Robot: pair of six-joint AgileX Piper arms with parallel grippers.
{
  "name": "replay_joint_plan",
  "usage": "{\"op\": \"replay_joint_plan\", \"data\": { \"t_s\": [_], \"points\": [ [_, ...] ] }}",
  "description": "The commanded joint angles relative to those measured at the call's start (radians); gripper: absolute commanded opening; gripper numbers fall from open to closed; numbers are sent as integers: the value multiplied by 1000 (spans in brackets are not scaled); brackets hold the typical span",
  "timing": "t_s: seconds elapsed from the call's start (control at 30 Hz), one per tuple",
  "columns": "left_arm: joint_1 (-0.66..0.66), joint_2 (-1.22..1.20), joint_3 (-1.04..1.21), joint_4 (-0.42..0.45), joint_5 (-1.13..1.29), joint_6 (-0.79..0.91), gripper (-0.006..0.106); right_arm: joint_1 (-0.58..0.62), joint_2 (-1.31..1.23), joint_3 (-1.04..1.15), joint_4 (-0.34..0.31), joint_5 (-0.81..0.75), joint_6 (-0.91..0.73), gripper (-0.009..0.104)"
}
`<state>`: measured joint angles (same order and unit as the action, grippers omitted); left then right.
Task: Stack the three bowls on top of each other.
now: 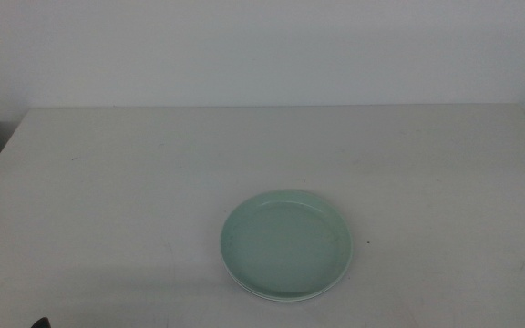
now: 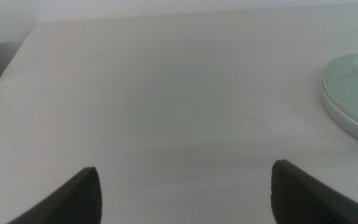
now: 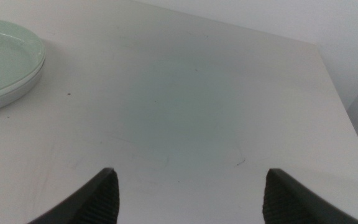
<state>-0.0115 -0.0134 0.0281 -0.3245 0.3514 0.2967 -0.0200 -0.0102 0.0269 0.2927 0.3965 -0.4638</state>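
One stack of bowls is seen, ahead of both grippers and between them. Two bowls can be counted in it: one mint bowl [image 1: 285, 239] on top and one white bowl [image 1: 282, 297], of which only the rim is shown beneath. No blue-grey layer can be made out, so a third bowl cannot be counted. Two grippers are counted, the left gripper [image 2: 185, 177] and the right gripper [image 3: 191, 180]. Two dark jaws are seen on each, four in all. One table [image 1: 108, 182] is counted.
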Motion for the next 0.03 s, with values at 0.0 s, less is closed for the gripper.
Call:
{"op": "replay_joint_plan", "data": {
  "t_s": [0.0],
  "points": [
    [0,-15,-2,-21,-71,-7,105,-7,-27,-5,5,-77,-11,59]
  ]
}}
